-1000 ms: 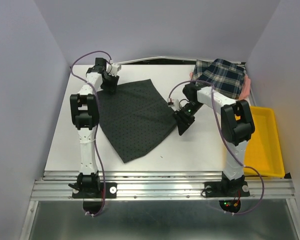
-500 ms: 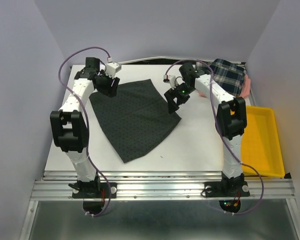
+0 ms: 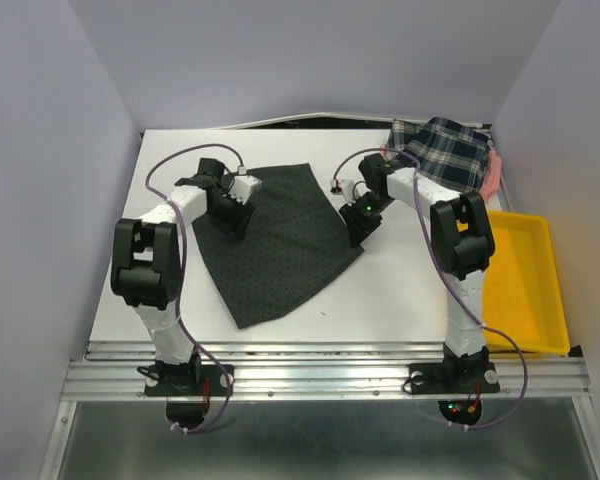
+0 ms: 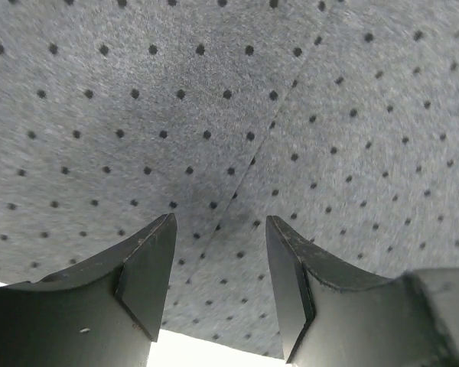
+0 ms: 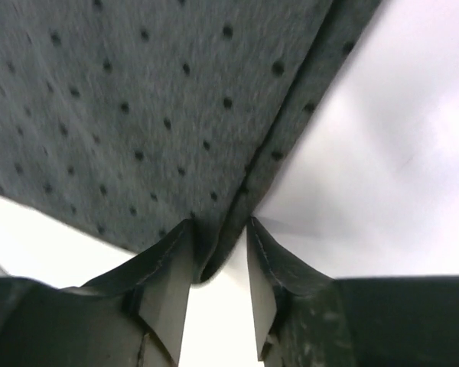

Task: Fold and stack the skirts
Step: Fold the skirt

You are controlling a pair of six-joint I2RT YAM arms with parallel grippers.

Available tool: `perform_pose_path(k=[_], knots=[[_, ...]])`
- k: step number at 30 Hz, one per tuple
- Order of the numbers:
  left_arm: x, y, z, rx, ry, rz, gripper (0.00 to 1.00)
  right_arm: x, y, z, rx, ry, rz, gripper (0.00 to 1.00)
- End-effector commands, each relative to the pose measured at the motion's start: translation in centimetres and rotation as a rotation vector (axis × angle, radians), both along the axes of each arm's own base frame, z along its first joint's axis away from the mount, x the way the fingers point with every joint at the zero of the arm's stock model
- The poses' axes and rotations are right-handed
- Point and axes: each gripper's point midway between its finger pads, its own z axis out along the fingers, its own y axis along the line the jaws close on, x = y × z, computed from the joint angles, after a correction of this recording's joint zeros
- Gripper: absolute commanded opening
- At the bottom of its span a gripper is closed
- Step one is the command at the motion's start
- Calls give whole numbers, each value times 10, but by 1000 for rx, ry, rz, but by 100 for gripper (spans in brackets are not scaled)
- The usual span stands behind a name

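The charcoal dotted skirt [image 3: 280, 235] lies spread flat in the middle of the table. My left gripper [image 3: 230, 215] is low over its left edge. In the left wrist view my left gripper [image 4: 220, 229] stands open, with the flat dotted cloth [image 4: 229, 115] between and beyond its fingers. My right gripper [image 3: 360, 225] is at the skirt's right edge. In the right wrist view my right gripper [image 5: 220, 223] has its jaws narrowed around the skirt's hem [image 5: 237, 202], with a slit of white table still showing beside the cloth. The plaid skirt [image 3: 445, 150] lies bunched at the back right on the pink skirt [image 3: 493, 175].
A yellow tray [image 3: 525, 285] sits off the table's right edge, beside the right arm. Grey walls close in the left, back and right sides. The metal rail [image 3: 320, 375] with both arm bases runs along the near edge.
My left gripper has come from the skirt's back left corner forward along its left edge. My right gripper rose toward the back, then dropped onto the right hem, and its jaws narrowed.
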Motion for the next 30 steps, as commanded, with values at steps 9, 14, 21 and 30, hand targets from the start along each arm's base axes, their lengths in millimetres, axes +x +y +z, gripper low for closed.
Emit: perform_pose_path(k=[9, 14, 21, 30], knots=[[41, -55, -46, 45, 9, -84, 52, -98, -47, -10, -113, 97, -21, 24], [102, -87, -17, -37, -98, -54, 58, -86, -44, 5, -108, 47, -63, 27], [82, -69, 95, -43, -310, -201, 66, -57, -32, 73, -11, -167, -35, 44], [-82, -1, 93, 193, -246, -689, 70, -57, -15, 84, 23, -238, 37, 68]])
